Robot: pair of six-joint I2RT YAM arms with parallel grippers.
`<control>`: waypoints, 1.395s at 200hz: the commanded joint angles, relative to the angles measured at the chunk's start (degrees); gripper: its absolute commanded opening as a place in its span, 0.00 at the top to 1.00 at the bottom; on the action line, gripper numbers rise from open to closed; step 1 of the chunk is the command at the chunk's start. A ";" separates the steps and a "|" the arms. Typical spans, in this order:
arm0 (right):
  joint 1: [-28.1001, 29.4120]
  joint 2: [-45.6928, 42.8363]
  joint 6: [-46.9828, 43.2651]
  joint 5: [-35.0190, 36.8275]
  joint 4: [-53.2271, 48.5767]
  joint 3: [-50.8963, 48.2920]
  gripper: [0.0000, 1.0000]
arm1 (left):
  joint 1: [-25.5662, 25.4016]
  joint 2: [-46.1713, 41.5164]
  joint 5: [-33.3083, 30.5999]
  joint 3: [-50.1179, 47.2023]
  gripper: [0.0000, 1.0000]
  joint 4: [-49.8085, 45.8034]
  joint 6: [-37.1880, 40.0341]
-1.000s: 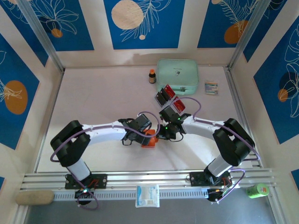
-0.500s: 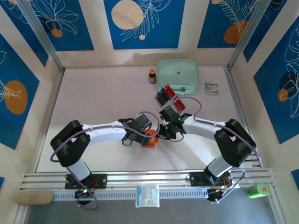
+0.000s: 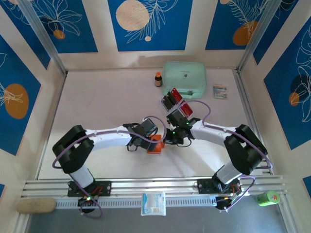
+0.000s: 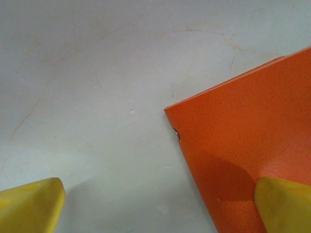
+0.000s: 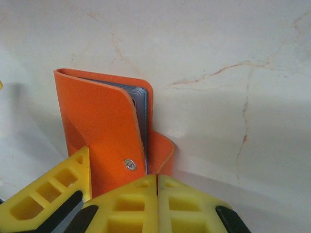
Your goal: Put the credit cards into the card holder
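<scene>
You are viewing both arms folded inward from their bases, elbows out to the sides and forearms pointing toward the middle of the table (image 3: 97,107). The two wrists are sitting close together over the card holder (image 3: 156,144).

Left gripper (image 4: 155,206): the fingers are standing fully apart. One yellow fingertip (image 4: 284,204) is resting on the orange cover of the card holder. The other is sitting over bare table, well clear of the leather. A small metal rivet (image 4: 176,134) is showing at the cover's edge, ahead of the tips and between them.

Right gripper (image 5: 156,194): the two yellow fingers are pressing flat together with no gap. The card holder is lying directly ahead of the tips and slightly to their left. Its cover is gaping a little, exposing the pale grey-blue pockets (image 5: 141,107). You cannot tell whether the tips are pinching the small orange flap (image 5: 163,153) beside the snap button (image 5: 129,164).

The credit cards (image 3: 175,97), red and black, are lying just beyond the right wrist, apart from both grippers.

Farther out, the mint-green pouch (image 3: 184,79) is carrying a small dark mark and the packet (image 3: 219,91) beside it is carrying print. Both are too small to read.
</scene>
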 commanded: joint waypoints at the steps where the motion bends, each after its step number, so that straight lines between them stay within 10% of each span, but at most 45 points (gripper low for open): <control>1: -0.22 0.13 -0.49 -1.83 0.29 -1.05 1.00 | -0.34 0.71 -0.99 -1.93 0.00 -2.47 0.76; 279: 1.54 10.18 2.65 -7.41 8.80 -1.50 1.00 | -0.34 -1.10 -0.66 -3.77 0.00 -0.68 0.01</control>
